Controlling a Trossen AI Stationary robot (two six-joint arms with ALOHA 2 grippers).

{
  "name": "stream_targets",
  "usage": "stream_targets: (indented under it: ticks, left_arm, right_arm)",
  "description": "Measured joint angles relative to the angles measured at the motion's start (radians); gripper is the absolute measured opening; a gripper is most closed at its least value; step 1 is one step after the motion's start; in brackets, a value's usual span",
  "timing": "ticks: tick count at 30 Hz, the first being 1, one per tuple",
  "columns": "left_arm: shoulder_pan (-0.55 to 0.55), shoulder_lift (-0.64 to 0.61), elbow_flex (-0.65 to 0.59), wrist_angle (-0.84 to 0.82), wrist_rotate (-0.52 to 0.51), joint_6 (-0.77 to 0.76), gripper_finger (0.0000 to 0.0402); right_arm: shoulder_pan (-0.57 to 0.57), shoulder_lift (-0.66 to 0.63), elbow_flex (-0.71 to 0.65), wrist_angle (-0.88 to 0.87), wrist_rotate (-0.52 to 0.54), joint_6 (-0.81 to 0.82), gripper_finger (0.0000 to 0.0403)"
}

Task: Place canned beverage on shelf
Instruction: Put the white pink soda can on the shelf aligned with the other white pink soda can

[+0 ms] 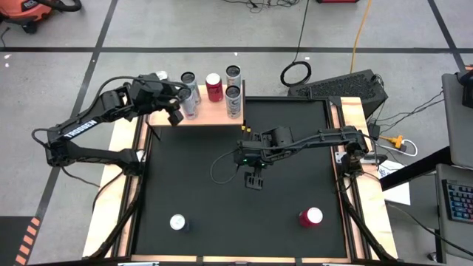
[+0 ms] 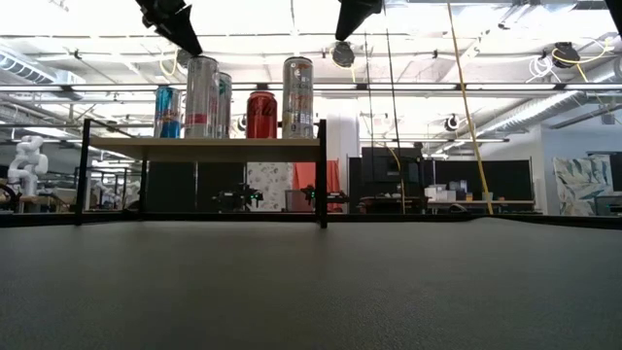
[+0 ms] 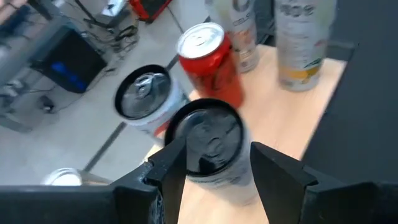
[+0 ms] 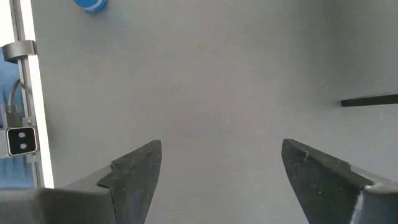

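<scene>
The shelf [image 1: 214, 117], a light-wood board on thin black legs [image 2: 322, 175], stands at the table's far edge. On it stand several cans, among them a red can [image 1: 213, 85] and a blue one [image 2: 167, 112]. My left gripper [image 3: 217, 155] is at the shelf's left part [image 1: 177, 111], open above a silver can with a dark top [image 3: 208, 134]. My right gripper [image 1: 253, 181] hangs open over the middle of the black mat, with nothing between its fingers [image 4: 221, 162]. My left gripper has its two fingers above the silver can's top, not gripping it. The fingers slant down at it from the table's left side. The can stands upright, its base [image 2: 201, 133] level with the other cans' bases on the board.
A blue can [image 1: 177, 222] and a red can [image 1: 310, 216] stand on the mat near the table's front edge. Two tall silver cans [image 1: 233, 92] stand at the shelf's right end. Pale wooden rails [image 1: 118, 185] run along the table's sides.
</scene>
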Motion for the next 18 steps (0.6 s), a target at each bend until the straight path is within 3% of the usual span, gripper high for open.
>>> stream_targets:
  ticks: [4,18]
  left_arm:
    - [0.000,0.002,0.000,0.019,0.066,-0.020,0.0179]
    - [0.001,0.054,0.000,0.033,0.064,-0.023,0.0179]
  right_arm:
    - [0.000,0.000,0.000,0.001,0.000,-0.006,0.0315]
    - [0.000,0.000,0.000,0.022,0.000,-0.024,0.0315]
